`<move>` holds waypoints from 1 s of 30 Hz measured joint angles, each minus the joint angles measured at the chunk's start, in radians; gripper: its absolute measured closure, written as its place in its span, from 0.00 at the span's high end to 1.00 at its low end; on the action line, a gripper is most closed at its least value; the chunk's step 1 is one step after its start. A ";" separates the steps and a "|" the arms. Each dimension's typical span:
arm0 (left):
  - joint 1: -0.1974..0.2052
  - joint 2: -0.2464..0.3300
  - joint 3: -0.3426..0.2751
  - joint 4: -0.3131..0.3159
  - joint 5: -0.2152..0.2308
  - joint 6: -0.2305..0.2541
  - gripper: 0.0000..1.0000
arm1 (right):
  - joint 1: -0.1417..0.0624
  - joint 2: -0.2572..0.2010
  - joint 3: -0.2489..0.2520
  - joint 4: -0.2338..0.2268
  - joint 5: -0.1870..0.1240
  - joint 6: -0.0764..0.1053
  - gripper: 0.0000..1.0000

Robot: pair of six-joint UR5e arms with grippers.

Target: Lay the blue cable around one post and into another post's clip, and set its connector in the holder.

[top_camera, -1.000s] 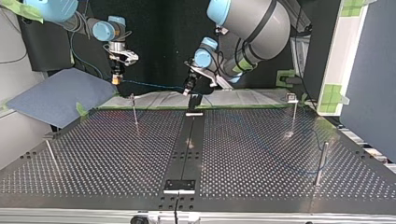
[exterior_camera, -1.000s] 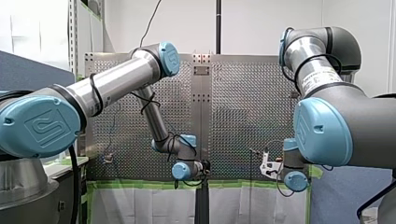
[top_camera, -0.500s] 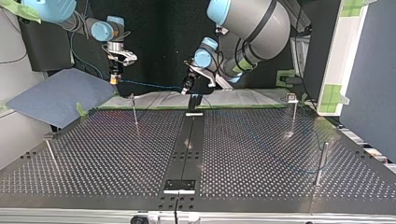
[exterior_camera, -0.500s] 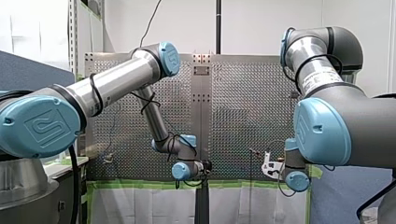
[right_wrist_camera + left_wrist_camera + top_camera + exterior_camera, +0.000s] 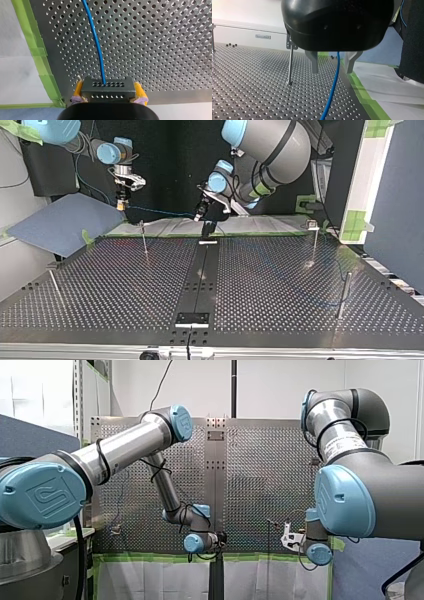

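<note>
My right gripper (image 5: 108, 85), with yellow pads, is shut on a dark grey connector (image 5: 107, 93). The blue cable (image 5: 96, 42) leaves the connector and runs ahead over the perforated table. In the top view that gripper (image 5: 120, 204) hangs at the far left, and the cable (image 5: 160, 211) stretches across to my left gripper (image 5: 200, 215). My left gripper (image 5: 331, 72) is open, its metal fingers standing either side of the cable (image 5: 333, 85) without pinching it. A thin post with a clip (image 5: 290, 65) stands beside it. A black holder (image 5: 207, 232) sits just below my left gripper.
Thin posts stand on the table (image 5: 280, 285) in the top view, one at far left (image 5: 144, 240), one at far right (image 5: 314, 242), one at near right (image 5: 344, 295). A second bracket (image 5: 191, 319) sits at the near edge. Green tape (image 5: 362, 92) lines the table's edge.
My right gripper has drifted slightly further toward the top view's left with the connector, keeping the cable stretched. My left arm has not moved.
</note>
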 joint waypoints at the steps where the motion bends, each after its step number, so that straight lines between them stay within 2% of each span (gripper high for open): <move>1: 0.000 0.000 0.000 0.000 0.000 0.000 0.53 | 0.000 0.000 0.000 0.000 0.000 0.000 0.00; 5: -0.001 0.000 0.000 0.002 -0.001 -0.001 0.47 | 0.000 0.000 0.000 0.000 0.000 0.000 0.00; 7: -0.001 0.000 0.000 0.003 -0.001 -0.001 0.41 | 0.000 0.000 0.000 0.001 0.000 0.000 0.00; 10: -0.001 0.000 0.000 0.009 0.000 -0.001 0.39 | 0.000 0.000 0.000 0.003 0.000 0.000 0.00; 24: -0.001 -0.001 0.000 0.023 0.000 -0.001 0.39 | 0.000 0.000 0.000 0.004 0.000 0.000 0.00; 25: -0.001 -0.001 0.000 0.022 0.000 -0.001 0.35 | 0.000 0.000 0.000 0.003 0.000 0.000 0.00; 27: -0.001 0.000 0.000 0.022 0.000 -0.001 0.35 | 0.000 0.000 0.000 0.003 0.000 0.000 0.00; 30: -0.001 -0.001 0.000 0.021 0.000 -0.001 0.26 | 0.000 0.000 0.000 0.002 0.000 0.000 0.00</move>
